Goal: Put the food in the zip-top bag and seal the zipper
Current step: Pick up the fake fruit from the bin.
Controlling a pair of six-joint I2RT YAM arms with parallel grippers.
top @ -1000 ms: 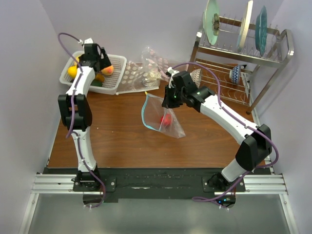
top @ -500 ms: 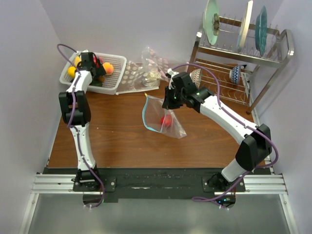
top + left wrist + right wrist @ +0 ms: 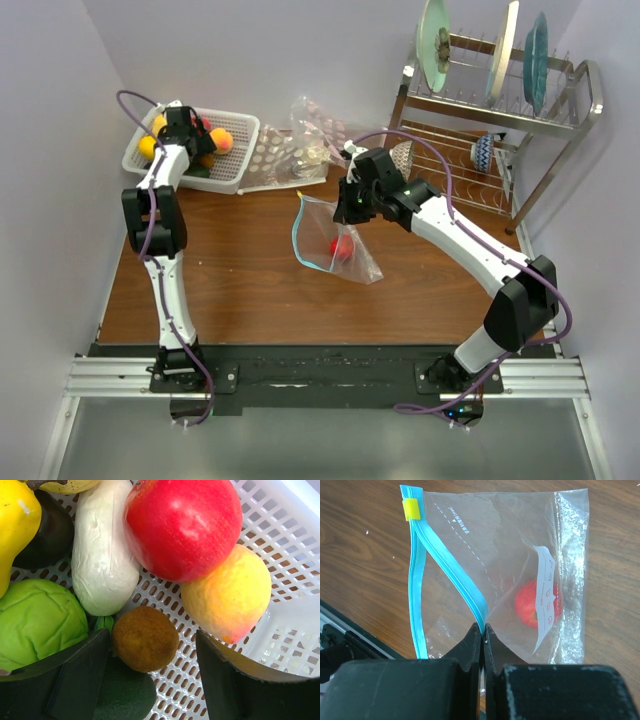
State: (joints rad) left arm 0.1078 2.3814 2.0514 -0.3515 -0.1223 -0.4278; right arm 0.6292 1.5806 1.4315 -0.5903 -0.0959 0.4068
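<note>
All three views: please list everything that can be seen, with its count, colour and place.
white plastic mesh basket: one, white, far left of table
plastic fruits and vegetables: at least eight, red, peach, brown, white, green, yellow, dark, in the basket
clear zip-top bag: one, clear, held by right gripper over the table
light-blue zipper strip: one, light blue, yellow tab, open
round red fruit: one, red, inside the bag
clear white-dotted bags: a heap, beside the basket
metal dish rack: one, silver, far right, holding three plates
brown wooden table: one
left gripper: black, open, astride the brown fruit
right gripper: black, shut, pinching the zipper
</note>
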